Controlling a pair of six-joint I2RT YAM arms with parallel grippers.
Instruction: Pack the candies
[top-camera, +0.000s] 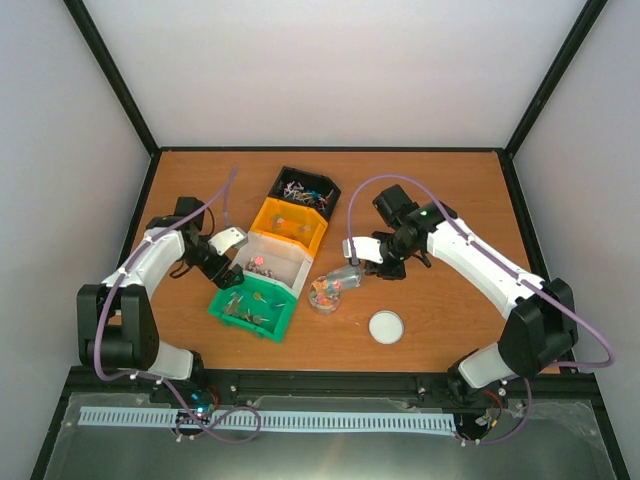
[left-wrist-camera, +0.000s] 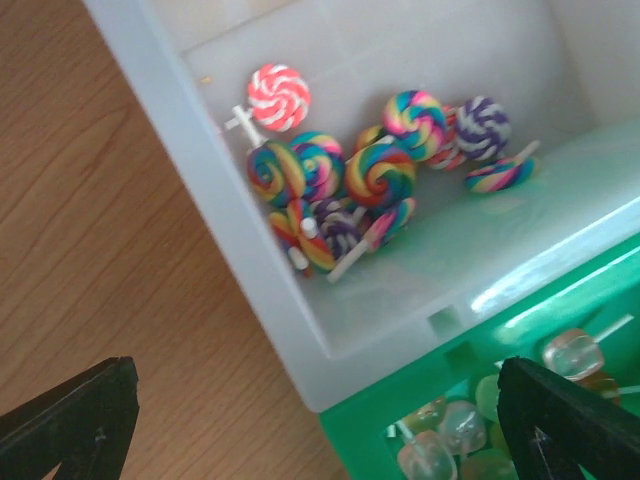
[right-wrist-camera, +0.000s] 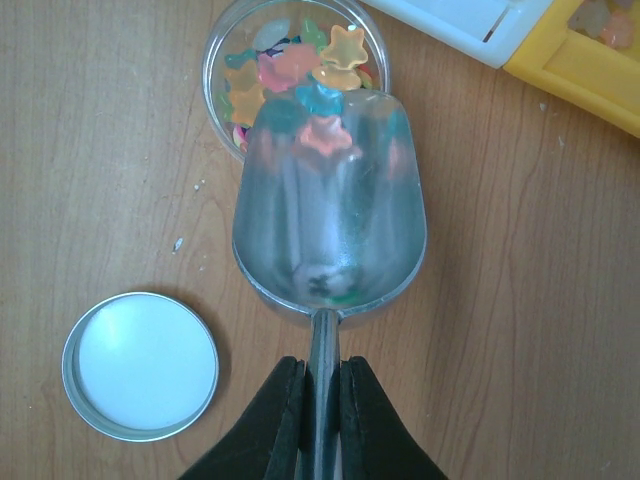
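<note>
The candies (top-camera: 305, 189), tiny sweets, lie in a jar, in the black bin (top-camera: 288, 177) at the back and in the other bins. My right gripper (right-wrist-camera: 322, 395) (top-camera: 368, 261) is shut on the handle of a metal scoop (right-wrist-camera: 330, 215), which is tipped over the clear round jar (right-wrist-camera: 230, 40) (top-camera: 325, 296). Small orange, blue and pink star-shaped sweets (right-wrist-camera: 300, 75) fill the jar and a few sit at the scoop's lip. My left gripper (left-wrist-camera: 320, 440) (top-camera: 236, 274) is open and empty, hovering over the corner where the white bin (left-wrist-camera: 250, 250) meets the green bin (left-wrist-camera: 400, 400).
An orange bin (top-camera: 289, 224), the white bin (top-camera: 272, 262) holding swirl lollipops (left-wrist-camera: 345, 175) and the green bin (top-camera: 252, 310) holding translucent sweets (left-wrist-camera: 450, 430) stand in a row. The jar's lid (top-camera: 386, 327) (right-wrist-camera: 140, 365) lies on the table to the jar's right.
</note>
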